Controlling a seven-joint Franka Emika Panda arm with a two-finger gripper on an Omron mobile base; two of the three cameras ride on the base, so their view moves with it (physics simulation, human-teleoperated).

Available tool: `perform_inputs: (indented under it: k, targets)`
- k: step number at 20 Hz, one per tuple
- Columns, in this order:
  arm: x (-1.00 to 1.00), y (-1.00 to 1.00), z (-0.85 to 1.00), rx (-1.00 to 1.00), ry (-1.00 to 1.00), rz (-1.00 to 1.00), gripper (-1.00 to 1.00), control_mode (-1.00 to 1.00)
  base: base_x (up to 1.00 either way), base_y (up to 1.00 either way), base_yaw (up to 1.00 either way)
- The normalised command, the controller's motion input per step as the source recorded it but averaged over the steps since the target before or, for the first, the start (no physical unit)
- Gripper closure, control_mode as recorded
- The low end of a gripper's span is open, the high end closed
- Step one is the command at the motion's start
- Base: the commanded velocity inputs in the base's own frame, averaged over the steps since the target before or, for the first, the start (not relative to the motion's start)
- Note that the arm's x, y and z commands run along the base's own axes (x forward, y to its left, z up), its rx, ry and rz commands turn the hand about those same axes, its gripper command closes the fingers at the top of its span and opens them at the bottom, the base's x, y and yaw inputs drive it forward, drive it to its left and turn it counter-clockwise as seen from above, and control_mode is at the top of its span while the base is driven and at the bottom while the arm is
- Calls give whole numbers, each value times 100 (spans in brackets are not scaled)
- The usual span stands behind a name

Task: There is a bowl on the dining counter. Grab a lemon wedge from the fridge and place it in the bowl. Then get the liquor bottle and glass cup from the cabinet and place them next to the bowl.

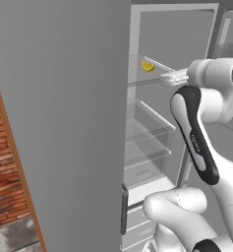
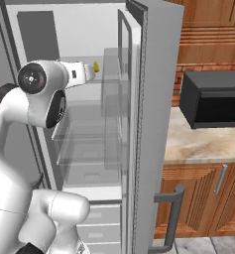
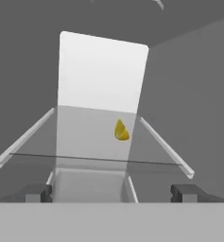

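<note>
Hand view: one lemon wedge (image 3: 121,130) on one glass shelf (image 3: 85,137).

The white arm (image 1: 201,142) is raised from the base and bent at the elbow, the wrist is held level and extended forward, and the gripper (image 3: 111,191) is presented with its jaws spread wide, nothing being held.

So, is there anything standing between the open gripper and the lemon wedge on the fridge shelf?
Nothing visible does. In the hand view the lemon wedge sits alone on the glass shelf, ahead of the open gripper and slightly to the right of its centre line. The shelf's front edge lies below the line of approach, and the fridge door stands open.
</note>
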Motion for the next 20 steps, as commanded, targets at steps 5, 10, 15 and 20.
perform_inputs:
  k: [5, 10, 15, 20]
  targets:
    - [2, 0, 0, 6, -5, 1, -100, -100, 0, 0, 0]
    - [0, 0, 0, 5, -6, 1, -100, -100, 0, 0, 0]
    - [11, 0, 0, 8, -1, 0, -100, -100, 0, 0, 0]
    - [31, -1, 0, 8, 0, 0, -100, -100, 0, 0, 0]
